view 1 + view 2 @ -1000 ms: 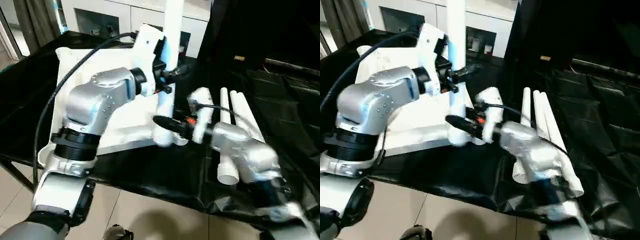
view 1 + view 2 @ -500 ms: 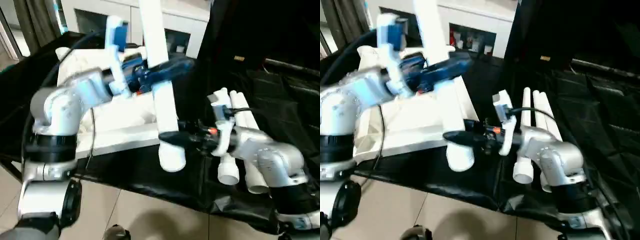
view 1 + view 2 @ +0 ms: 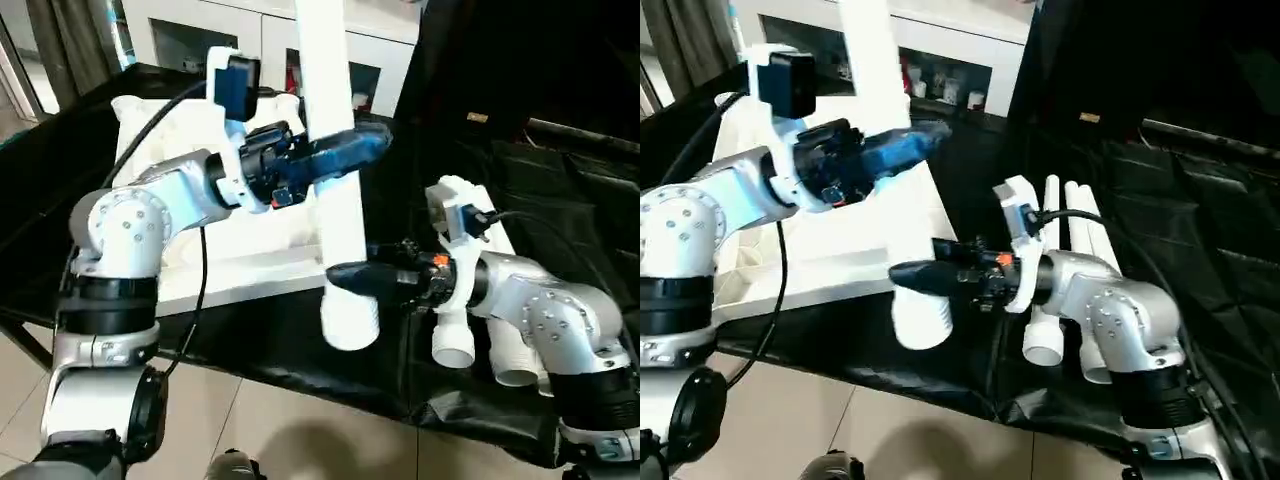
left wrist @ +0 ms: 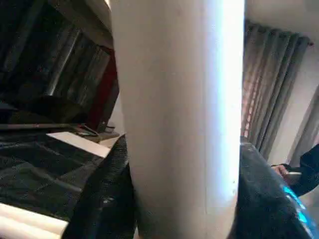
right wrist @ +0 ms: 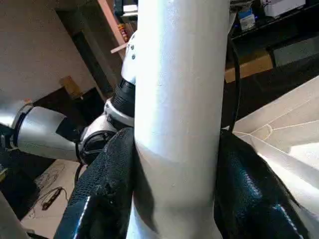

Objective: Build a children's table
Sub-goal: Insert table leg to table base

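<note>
"Both hands on it?"

"Yes. The left gripper (image 3: 335,152) is clamped round the upper part of the leg (image 3: 340,215), and the right gripper (image 3: 350,278) pinches it low down, just above the open end. It hangs nearly upright over the near edge of the black table (image 3: 560,200)."

"Where's the tabletop (image 3: 185,120)?"

"Lying upside down to the left, behind the left arm. The spare legs (image 3: 470,320) lie to the right."

"So what matters now?"

"I'd say keeping the leg plumb, lining its end over a corner socket, then pressing straight down without twisting."
</note>
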